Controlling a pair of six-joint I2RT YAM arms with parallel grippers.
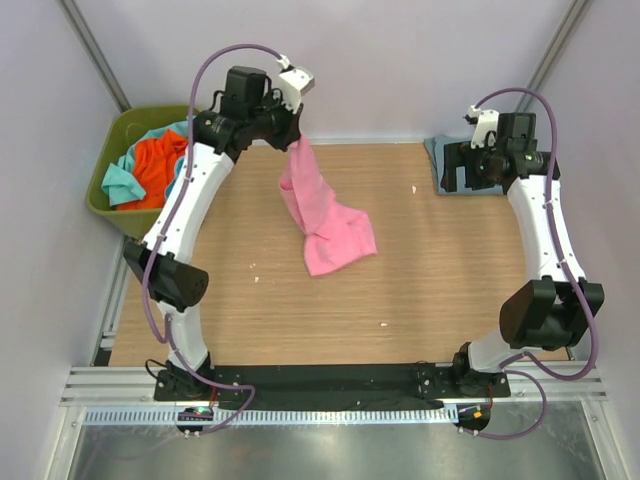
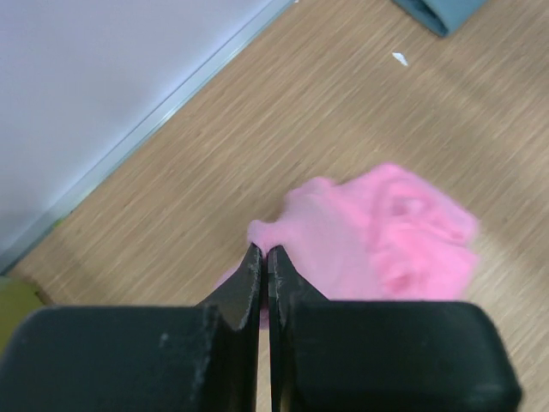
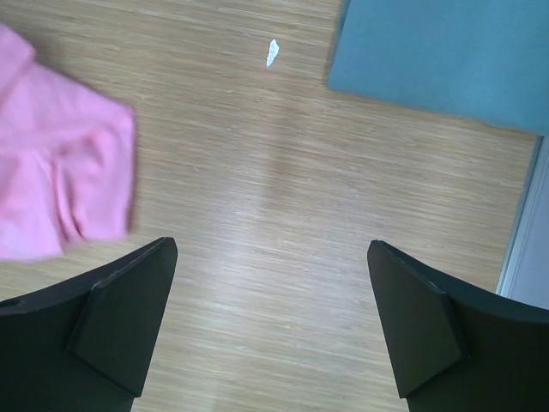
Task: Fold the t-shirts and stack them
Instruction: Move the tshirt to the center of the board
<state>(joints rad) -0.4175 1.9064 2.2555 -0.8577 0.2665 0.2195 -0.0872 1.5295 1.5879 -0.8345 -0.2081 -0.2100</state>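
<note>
Pink shirt (image 1: pixel 322 215) hangs from your left gripper (image 2: pixel 264 254), pinched at its top edge, its lower half heaped mid-table (image 1: pixel 440 280). Your right gripper (image 3: pixel 273 247) is spread wide over bare wood, beside the blue-grey shirt (image 3: pixel 446 51) at the far-right corner.

1. Top external: above and behind the arm bases, looking down on the whole table (image 1: pixel 450 290).
2. Left wrist: raised, looking down past the left gripper (image 2: pixel 264 253) at the far middle.
3. Right wrist: nearer the tabletop at the far right, looking past the right gripper (image 3: pixel 273 242).
4. All three share the pink t-shirt (image 1: pixel 325 225) and the white scrap (image 1: pixel 413 189).
</note>
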